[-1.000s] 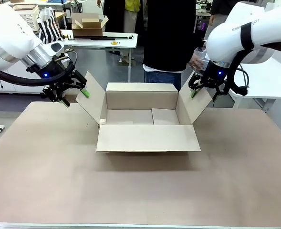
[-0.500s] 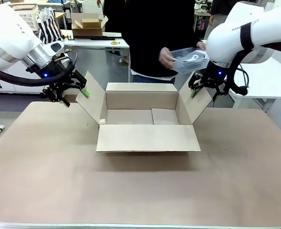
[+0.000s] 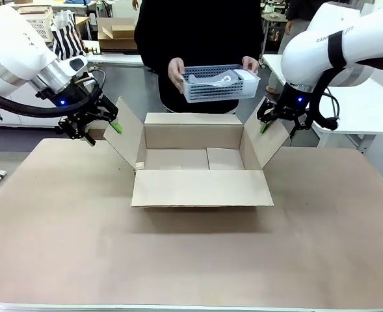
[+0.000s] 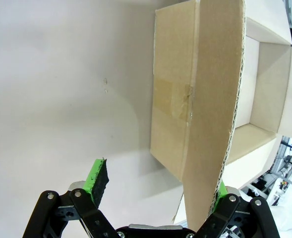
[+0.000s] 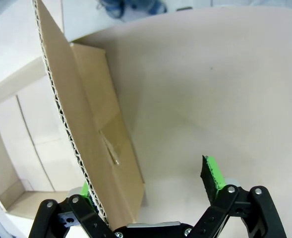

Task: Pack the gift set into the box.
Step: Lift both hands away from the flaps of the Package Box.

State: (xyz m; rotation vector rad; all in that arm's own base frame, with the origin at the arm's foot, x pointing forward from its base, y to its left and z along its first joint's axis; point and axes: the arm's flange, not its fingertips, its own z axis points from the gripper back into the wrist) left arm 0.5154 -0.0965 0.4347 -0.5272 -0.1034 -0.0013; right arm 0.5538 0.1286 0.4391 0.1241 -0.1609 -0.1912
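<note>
The box [image 3: 201,188] sits open in the middle of the table, its four flaps spread outward and nothing inside. A person at the far side holds a blue-grey basket [image 3: 218,83] of wrapped items, the gift set, in both hands above the box's far flap. My left gripper [image 3: 101,132] is open at the top edge of the left flap [image 3: 127,133]. In the left wrist view that flap [image 4: 212,99] leans against one pad of the open gripper [image 4: 158,186]. My right gripper [image 3: 277,128] stands open at the right flap [image 3: 266,143]. The right wrist view has the flap [image 5: 66,109] beside one finger of the gripper [image 5: 148,181].
The brown tabletop [image 3: 178,260] is bare in front of and beside the box. A white table [image 3: 373,110] stands at the right. Behind, another table carries a small tan carton [image 3: 118,34] and a striped bag [image 3: 67,39].
The person has stepped from the right to the middle behind the box and brought the basket over its far flap, now in both hands. Neither arm has moved.
</note>
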